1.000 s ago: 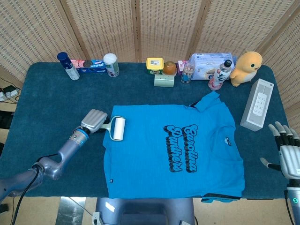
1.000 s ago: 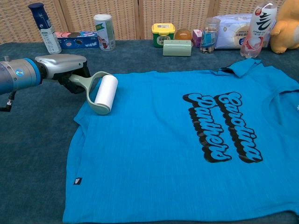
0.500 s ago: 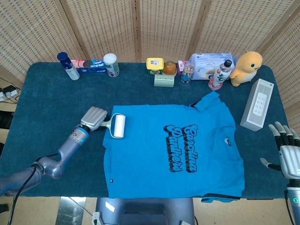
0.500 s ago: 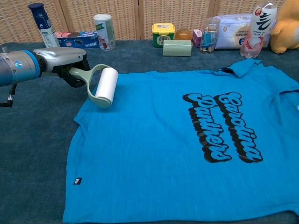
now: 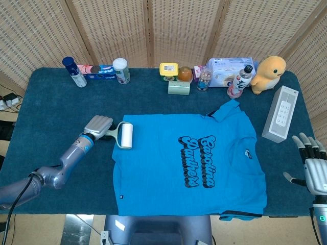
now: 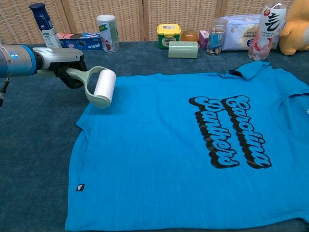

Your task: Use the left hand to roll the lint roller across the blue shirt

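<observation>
The blue shirt [image 5: 189, 163] [image 6: 183, 150] with a black printed logo lies flat on the dark blue table. My left hand [image 5: 98, 126] [image 6: 63, 63] grips the pale green handle of the lint roller [image 5: 125, 136] [image 6: 103, 86]. Its white roll is at the shirt's far left corner, at the hem end. My right hand [image 5: 310, 164] hovers past the table's right front corner, fingers spread, holding nothing. The chest view does not show the right hand.
Along the far edge stand a spray can [image 5: 74, 72], toothpaste box [image 5: 99, 71], white canister [image 5: 121, 70], yellow tub [image 5: 168, 71], green box [image 5: 179, 88], wipes pack [image 5: 227, 71], bottle [image 5: 240, 81] and yellow-orange plush Charmander [image 5: 268, 74]. A white box [image 5: 280, 113] lies right of the shirt.
My left hand has pulled the lint roller left and toward the far edge, from further on the shirt to its left border. The right hand has not moved.
</observation>
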`<action>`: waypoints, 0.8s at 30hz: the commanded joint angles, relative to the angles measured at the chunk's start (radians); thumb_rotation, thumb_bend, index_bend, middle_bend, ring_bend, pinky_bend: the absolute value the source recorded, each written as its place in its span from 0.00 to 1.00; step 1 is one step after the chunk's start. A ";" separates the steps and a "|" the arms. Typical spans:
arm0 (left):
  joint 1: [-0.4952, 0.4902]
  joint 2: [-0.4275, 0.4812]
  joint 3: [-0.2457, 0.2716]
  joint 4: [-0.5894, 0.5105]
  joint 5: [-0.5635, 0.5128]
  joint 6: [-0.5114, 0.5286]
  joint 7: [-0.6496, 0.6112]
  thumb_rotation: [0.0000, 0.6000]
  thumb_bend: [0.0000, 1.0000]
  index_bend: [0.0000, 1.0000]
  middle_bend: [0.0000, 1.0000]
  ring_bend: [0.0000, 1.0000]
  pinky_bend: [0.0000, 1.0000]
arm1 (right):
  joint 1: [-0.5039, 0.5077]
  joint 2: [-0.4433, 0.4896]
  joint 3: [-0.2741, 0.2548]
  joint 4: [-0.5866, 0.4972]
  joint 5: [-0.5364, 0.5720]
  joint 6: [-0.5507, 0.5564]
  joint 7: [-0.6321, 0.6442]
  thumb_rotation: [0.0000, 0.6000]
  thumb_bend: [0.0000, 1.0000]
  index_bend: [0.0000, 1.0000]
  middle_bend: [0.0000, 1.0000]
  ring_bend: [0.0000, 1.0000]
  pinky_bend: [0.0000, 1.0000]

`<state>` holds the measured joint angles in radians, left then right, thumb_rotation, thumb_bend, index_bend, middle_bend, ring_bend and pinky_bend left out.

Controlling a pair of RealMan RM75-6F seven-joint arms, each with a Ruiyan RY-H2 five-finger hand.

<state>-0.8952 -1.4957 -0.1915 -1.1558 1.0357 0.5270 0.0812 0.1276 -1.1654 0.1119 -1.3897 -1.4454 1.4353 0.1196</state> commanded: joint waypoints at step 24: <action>-0.147 -0.021 0.106 0.073 -0.254 -0.028 0.119 1.00 1.00 1.00 0.92 0.98 1.00 | 0.005 0.004 0.002 0.008 0.014 -0.025 0.029 1.00 0.00 0.04 0.00 0.00 0.00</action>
<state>-1.0402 -1.5123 -0.0877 -1.0868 0.7847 0.4959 0.1966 0.1328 -1.1611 0.1136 -1.3818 -1.4317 1.4102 0.1482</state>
